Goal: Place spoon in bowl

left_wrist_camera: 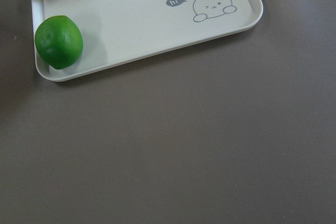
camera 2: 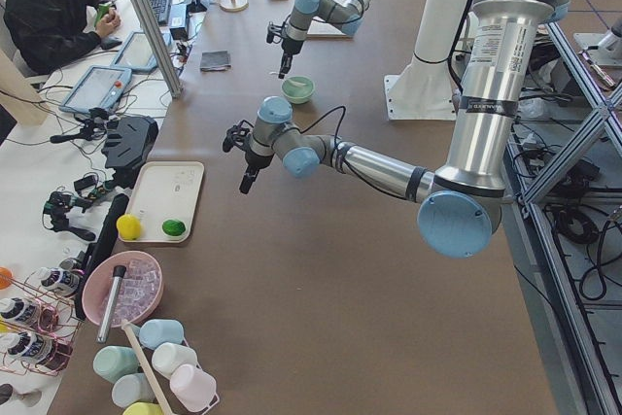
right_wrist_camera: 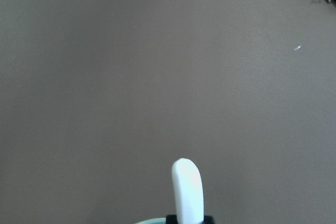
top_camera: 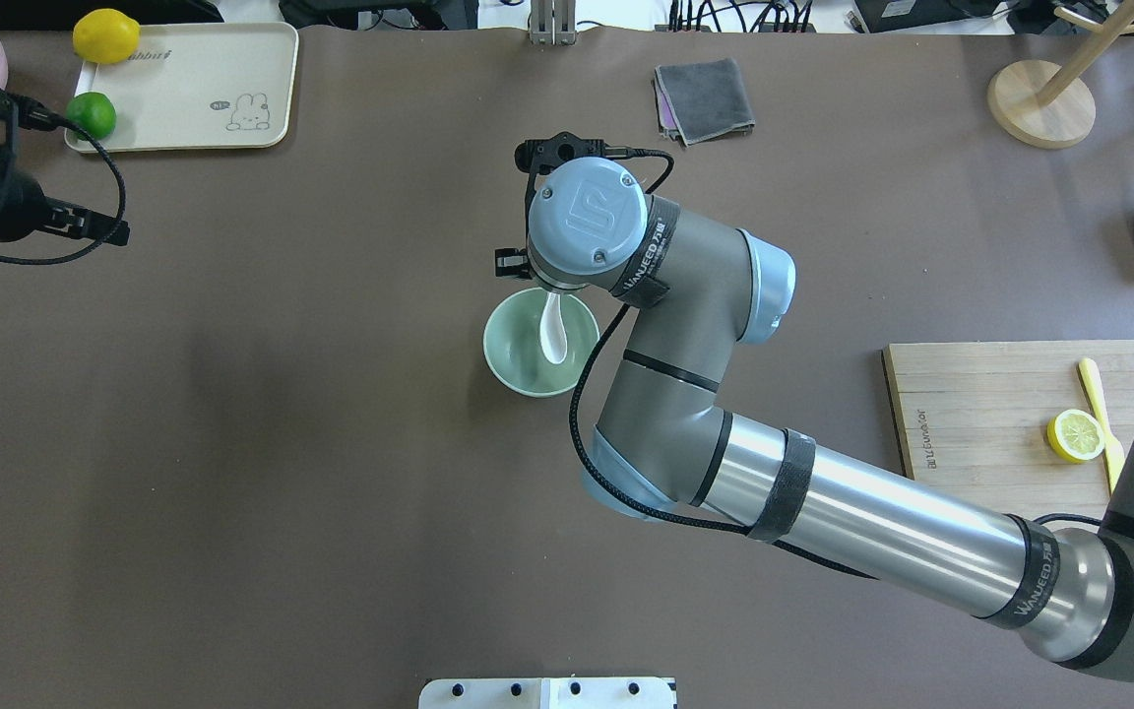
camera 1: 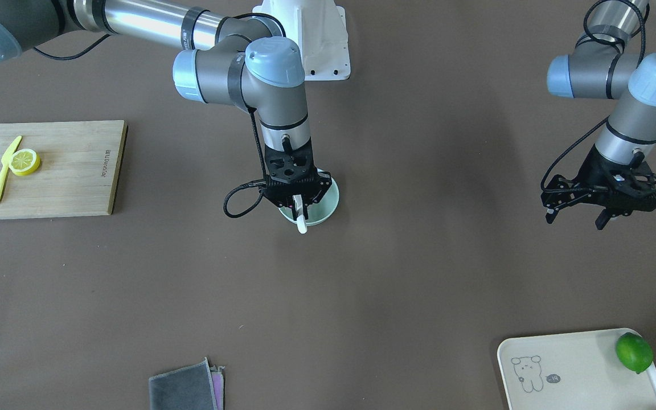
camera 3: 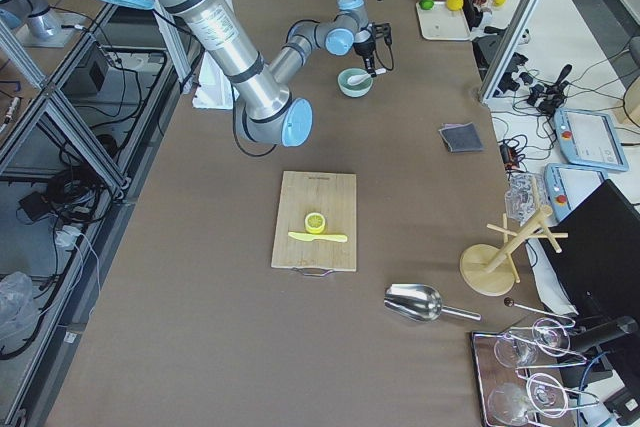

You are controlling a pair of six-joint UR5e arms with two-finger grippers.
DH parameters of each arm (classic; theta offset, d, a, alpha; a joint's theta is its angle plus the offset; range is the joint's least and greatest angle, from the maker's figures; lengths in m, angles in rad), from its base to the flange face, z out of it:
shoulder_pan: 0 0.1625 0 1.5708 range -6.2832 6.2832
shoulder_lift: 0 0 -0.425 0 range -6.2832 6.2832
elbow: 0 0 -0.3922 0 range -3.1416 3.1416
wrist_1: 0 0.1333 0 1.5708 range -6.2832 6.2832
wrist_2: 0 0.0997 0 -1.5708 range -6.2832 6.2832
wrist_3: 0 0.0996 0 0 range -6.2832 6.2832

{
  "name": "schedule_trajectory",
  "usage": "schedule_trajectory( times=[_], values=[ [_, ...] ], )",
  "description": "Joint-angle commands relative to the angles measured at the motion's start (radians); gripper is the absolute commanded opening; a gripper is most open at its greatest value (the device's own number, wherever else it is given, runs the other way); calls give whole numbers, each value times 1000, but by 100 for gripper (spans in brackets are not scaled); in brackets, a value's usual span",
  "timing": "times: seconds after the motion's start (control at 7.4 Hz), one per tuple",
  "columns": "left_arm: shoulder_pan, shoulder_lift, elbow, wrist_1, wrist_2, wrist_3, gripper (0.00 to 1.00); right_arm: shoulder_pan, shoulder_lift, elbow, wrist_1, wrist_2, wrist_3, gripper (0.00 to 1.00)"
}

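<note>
Glossy white spoon (top_camera: 554, 330); pale mint-green bowl (top_camera: 513, 364), whiter inside; brown table (top_camera: 331, 443). The tray (top_camera: 183, 98) is cream with a grey rabbit drawing, the lime (top_camera: 93, 114) green, the lemon (top_camera: 105, 35) and knife (top_camera: 1091, 379) yellow, the board (top_camera: 971, 414) pale wood grain, the cloth (top_camera: 705, 98) grey with a purple edge

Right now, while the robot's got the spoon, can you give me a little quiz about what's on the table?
1. True or false: the scoop of the spoon is over the bowl.
2. Which gripper holds the spoon? A: left. B: right. C: neither.
3. Fill the gap: the lemon slice lies on the wooden ____.

Key
1. True.
2. B: the right gripper is shut on its handle.
3. cutting board.
</note>
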Motion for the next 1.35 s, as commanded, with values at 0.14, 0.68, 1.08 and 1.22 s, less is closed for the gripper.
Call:
schedule_trajectory(
  times=[0.14,0.68,1.08,1.22],
  values=[
    [2,-3,50,-71,0,-2,98,-11,1,-9,19,-10,6,98],
    [-1,-11,36,-71,-15,0,98,66,30,38,-16,106,38,100],
    [-118,26,10,-57,-197,93,98,272,-162,435,-423,339,-243,100],
    [-176,53,12,-46,-218,171,98,366,-260,500,-461,423,-388,100]
  ],
)
